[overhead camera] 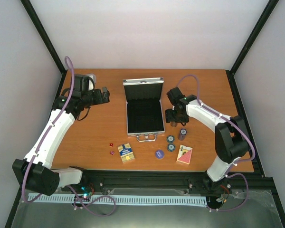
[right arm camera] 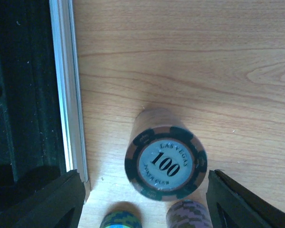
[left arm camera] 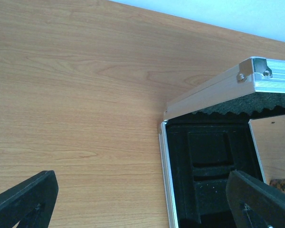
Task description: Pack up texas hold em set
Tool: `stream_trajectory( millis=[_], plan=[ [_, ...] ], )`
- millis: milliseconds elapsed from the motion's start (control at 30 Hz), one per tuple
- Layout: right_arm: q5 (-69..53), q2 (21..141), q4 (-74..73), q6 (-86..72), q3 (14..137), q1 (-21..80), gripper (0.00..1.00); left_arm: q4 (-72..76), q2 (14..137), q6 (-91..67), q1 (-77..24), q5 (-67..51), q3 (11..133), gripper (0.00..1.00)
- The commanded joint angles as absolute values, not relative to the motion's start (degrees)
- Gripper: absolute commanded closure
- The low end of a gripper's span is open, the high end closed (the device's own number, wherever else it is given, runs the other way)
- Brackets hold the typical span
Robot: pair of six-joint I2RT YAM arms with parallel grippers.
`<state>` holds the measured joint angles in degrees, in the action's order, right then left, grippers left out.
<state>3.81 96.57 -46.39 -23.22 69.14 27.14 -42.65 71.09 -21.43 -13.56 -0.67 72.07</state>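
The silver case [overhead camera: 143, 116] lies open mid-table, black lining empty, lid [overhead camera: 143, 88] upright, handle [overhead camera: 146, 137] toward me. My left gripper [overhead camera: 106, 95] is open and empty, left of the lid; its wrist view shows the case's corner [left arm camera: 204, 156] between its fingers [left arm camera: 23, 199]. My right gripper [overhead camera: 173, 119] is open above a brown stack of chips [right arm camera: 165, 161] marked 100, beside the case's right rim [right arm camera: 66, 95]. A purple chip stack [overhead camera: 182, 134], two blue-green stacks [overhead camera: 170, 139], a blue disc [overhead camera: 159, 154], a blue-yellow deck [overhead camera: 126, 152], a red deck [overhead camera: 184, 155] and two red dice [overhead camera: 111, 144] lie in front.
The wooden table [overhead camera: 99, 123] is framed by black rails [overhead camera: 237, 90] at the sides and front. White walls close the back and sides. In the right wrist view a blue-green stack [right arm camera: 121, 221] and the purple stack [right arm camera: 187, 214] stand just in front of the brown one.
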Motion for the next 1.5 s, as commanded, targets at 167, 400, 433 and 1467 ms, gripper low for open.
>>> stream_trajectory(
  millis=[167,400,433,1467],
  plan=[
    [2.91,99.73,-44.5,-22.24,69.59,23.97,0.31,-42.93,72.31,-21.05,-13.8,-0.88,71.81,0.0],
    [1.02,102.13,-44.0,-19.89,70.85,21.85,0.37,-42.75,73.07,-21.66,-13.8,-0.59,72.24,0.0],
    [0.67,102.46,-43.95,-19.55,70.98,21.8,0.37,-42.68,73.12,-21.78,-13.8,-0.47,72.25,0.0],
    [-1.26,86.11,-36.21,-15.28,64.67,23.17,0.97,-42.63,75.31,-22.37,-13.8,-1.26,71.45,0.0]
  ],
)
